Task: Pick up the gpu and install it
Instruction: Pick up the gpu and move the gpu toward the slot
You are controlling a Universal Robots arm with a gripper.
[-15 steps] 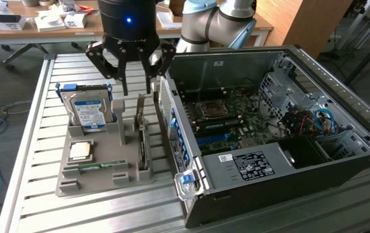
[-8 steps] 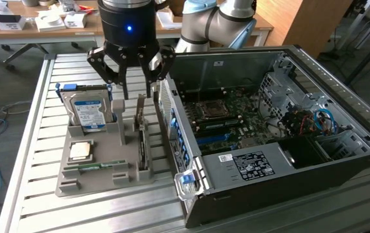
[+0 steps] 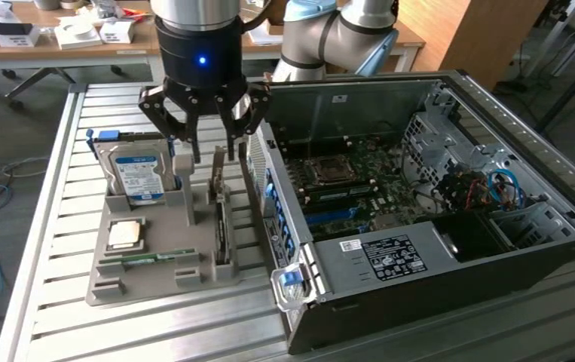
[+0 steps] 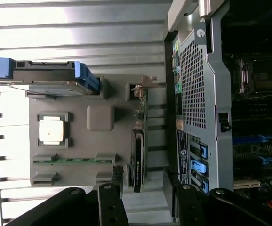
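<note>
Gripper spread wide above grey tray; centre over gpu standing on edge in tray, descend straight, pinch both flat faces evenly, avoid tilt.

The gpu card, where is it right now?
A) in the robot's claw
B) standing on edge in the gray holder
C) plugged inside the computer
B: the gpu stands on edge in the gray holder, and the open gripper above it is empty.

Slatted metal table carries a grey holder and open computer case.
</note>
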